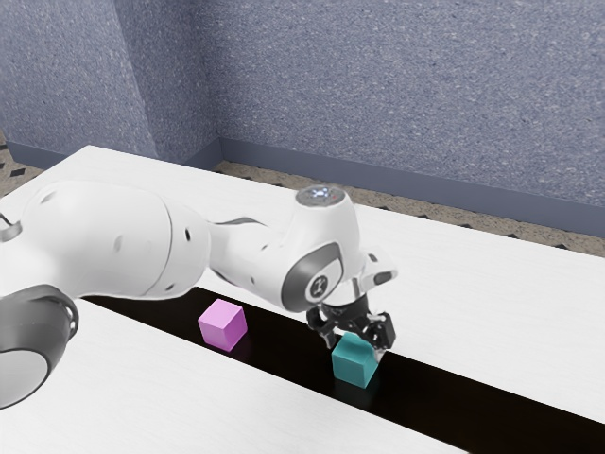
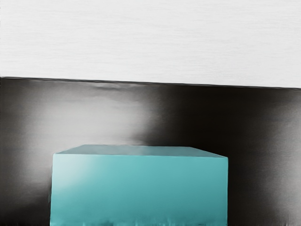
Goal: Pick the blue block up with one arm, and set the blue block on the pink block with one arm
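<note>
The blue block [image 1: 355, 361], a teal cube, sits on the black strip [image 1: 454, 392] of the table. My gripper [image 1: 354, 333] comes down on it from above. Its two black fingers [image 1: 382, 331] are spread open around the cube's upper part, so it is not yet shut on the block. In the wrist view the blue block [image 2: 139, 186] looms large directly under my hand, with the black strip [image 2: 263, 141] behind it. The pink block [image 1: 223, 323] stands on the same strip toward the exterior view's left, about two block widths from the blue one.
White table surface [image 1: 473, 284] lies on both sides of the black strip. My white arm [image 1: 142, 251] stretches in from the exterior view's left, above and behind the pink block. A blue-grey wall [image 1: 397, 85] stands behind the table.
</note>
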You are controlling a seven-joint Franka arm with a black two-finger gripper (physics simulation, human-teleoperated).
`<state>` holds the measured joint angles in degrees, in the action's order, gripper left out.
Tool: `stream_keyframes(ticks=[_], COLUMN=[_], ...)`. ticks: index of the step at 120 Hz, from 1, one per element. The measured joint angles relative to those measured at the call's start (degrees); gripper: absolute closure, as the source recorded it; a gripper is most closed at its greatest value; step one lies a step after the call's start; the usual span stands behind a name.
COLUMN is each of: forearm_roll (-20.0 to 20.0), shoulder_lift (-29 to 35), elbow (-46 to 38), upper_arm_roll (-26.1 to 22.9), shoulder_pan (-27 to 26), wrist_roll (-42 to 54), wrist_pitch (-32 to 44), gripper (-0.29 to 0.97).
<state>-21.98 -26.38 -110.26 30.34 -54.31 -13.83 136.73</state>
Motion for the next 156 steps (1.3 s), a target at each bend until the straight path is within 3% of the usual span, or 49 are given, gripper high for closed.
stream_keyframes(ticks=[120,156], forearm_roll=[-0.31,0.06], shoulder_lift=[-1.29,-1.42], elbow=[0.06,0.57], upper_arm_roll=[-2.45,-2.91], shoulder_pan=[3.2,3.24], wrist_roll=[-1.74,-1.21], wrist_pitch=[0.71,1.0], gripper=[0.06,0.12])
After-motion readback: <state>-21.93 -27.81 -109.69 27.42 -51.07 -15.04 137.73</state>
